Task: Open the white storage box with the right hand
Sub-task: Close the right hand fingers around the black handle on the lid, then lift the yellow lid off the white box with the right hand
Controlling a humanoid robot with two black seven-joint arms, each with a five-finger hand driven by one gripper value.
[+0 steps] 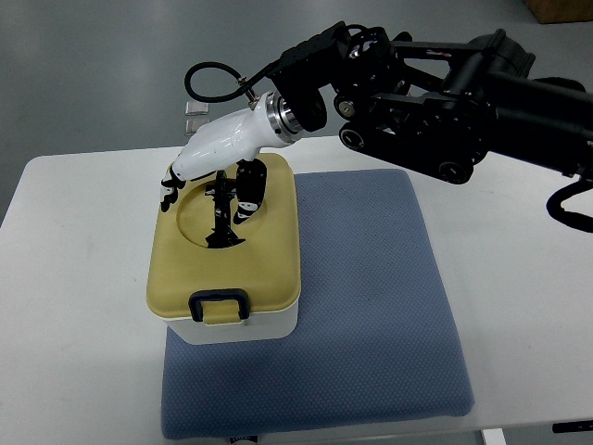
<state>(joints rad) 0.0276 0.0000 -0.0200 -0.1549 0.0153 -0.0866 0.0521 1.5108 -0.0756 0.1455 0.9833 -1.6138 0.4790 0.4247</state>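
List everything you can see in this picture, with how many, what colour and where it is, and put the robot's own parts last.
box: one, white, on the left part of the mat, latch side toward the camera.
lid: one, yellowish tan, shut on top of the box, with a round recess and a black handle in its middle.
latch: one, black, at the near edge of the lid.
mat: one, blue-grey, on the middle of the table.
table: one, white, under everything.
right hand: one, white with black fingers, over the far part of the lid, fingers reaching down at the handle.
right arm: one, black, coming in from the upper right.
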